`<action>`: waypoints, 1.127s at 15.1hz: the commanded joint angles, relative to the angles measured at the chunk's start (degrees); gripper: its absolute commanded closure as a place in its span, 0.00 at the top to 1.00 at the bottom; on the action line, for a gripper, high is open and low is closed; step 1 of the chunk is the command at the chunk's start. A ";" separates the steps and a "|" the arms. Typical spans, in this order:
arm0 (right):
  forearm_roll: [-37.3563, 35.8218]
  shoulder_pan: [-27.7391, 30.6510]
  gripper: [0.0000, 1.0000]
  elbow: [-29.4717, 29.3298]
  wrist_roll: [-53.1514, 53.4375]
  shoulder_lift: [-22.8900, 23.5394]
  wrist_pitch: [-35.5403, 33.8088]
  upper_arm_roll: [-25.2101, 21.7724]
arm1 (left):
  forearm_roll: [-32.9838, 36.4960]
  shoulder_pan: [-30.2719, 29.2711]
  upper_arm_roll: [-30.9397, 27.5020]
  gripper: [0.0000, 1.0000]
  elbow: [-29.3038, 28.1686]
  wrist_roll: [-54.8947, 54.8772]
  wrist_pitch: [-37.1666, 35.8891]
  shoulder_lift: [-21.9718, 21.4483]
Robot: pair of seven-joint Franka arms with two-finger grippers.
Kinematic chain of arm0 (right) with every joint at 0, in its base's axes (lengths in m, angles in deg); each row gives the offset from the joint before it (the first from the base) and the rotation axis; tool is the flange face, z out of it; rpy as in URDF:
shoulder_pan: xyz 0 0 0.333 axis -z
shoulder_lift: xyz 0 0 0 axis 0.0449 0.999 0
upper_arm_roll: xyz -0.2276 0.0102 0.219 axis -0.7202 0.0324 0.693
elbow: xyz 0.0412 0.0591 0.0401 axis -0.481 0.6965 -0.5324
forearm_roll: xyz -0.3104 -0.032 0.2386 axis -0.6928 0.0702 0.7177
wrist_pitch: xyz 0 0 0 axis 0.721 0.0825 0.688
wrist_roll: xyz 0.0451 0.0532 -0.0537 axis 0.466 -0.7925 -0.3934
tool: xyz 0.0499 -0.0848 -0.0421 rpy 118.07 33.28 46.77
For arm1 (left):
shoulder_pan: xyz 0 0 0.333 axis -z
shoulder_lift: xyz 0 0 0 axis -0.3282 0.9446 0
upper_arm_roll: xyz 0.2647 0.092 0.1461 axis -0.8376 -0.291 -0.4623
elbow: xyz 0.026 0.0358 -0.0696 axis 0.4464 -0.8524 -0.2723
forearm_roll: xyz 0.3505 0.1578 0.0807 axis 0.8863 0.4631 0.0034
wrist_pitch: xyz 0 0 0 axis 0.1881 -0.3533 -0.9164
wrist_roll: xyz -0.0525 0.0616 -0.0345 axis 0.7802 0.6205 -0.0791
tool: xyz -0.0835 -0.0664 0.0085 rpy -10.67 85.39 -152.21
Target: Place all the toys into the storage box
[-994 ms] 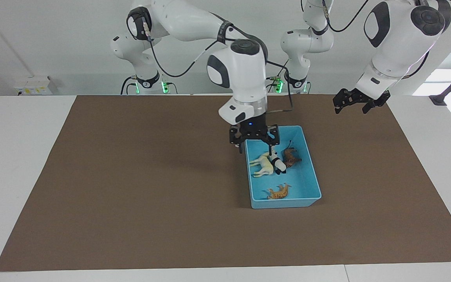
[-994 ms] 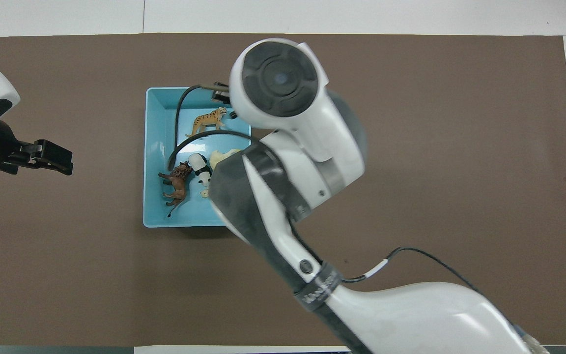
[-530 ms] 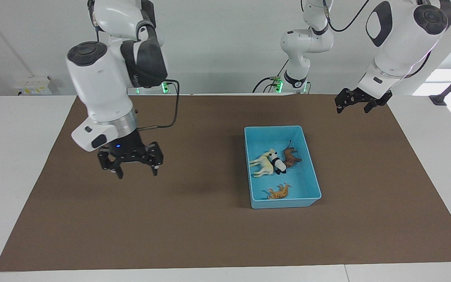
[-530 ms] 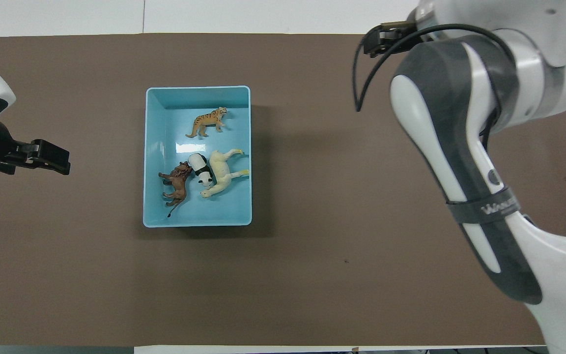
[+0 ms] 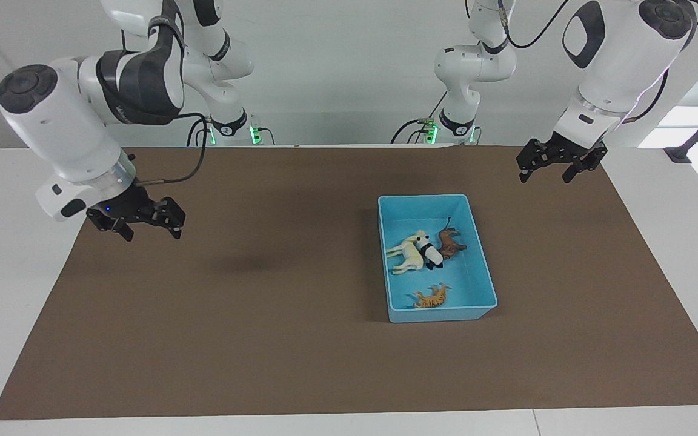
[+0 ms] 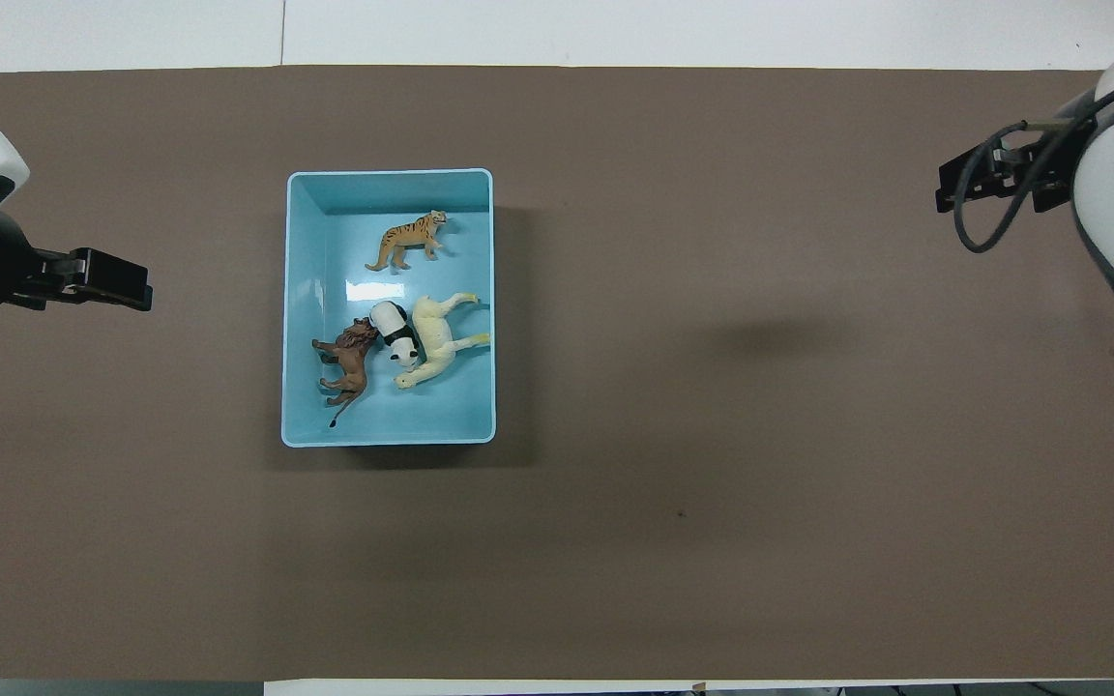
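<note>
The light blue storage box (image 5: 425, 197) stands on the brown mat, toward the left arm's end of the table; it also shows in the overhead view (image 6: 388, 175). All four toys lie in it: the cream-white horse (image 5: 406, 254) (image 6: 436, 338), the panda (image 5: 431, 254) (image 6: 396, 332) leaning against it, the brown lion (image 5: 451, 241) (image 6: 349, 362) beside the panda, and the tiger (image 5: 432, 297) (image 6: 409, 239) apart, farther from the robots. My right gripper (image 5: 150, 233) (image 6: 949, 188) is open and empty, up over the mat's edge at the right arm's end. My left gripper (image 5: 545, 177) (image 6: 136, 293) is open and empty, waiting over the mat's other end.
The brown mat (image 5: 264, 315) covers most of the white table (image 5: 16, 200). Nothing else lies on it.
My right gripper has swung away from over the box across the mat to the right arm's end, open and empty. The panda stays in the box. The left gripper barely moved.
</note>
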 commanded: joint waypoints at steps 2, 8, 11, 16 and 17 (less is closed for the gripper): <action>-1.66 2.07 1.00 12.29 -0.33 -12.13 -0.05 1.35 | -0.94 0.35 -0.49 1.00 -1.89 -0.70 0.80 -1.57; -6.85 11.76 1.00 17.39 -0.33 -17.51 0.02 11.98 | -0.94 -0.35 -0.57 1.00 -1.89 -0.70 0.88 -1.57; -6.85 11.93 1.00 17.76 -0.07 -17.60 1.35 11.99 | -0.94 -0.35 -0.57 1.00 -1.89 -0.61 0.88 -1.57; -6.76 11.84 1.00 17.41 0.11 -17.60 1.00 11.99 | -0.94 -0.35 -0.57 1.00 -1.97 -0.70 0.88 -1.57; -6.85 11.84 1.00 17.23 0.02 -17.51 1.00 11.90 | -0.94 -0.35 -0.57 1.00 -1.89 -0.61 0.88 -1.57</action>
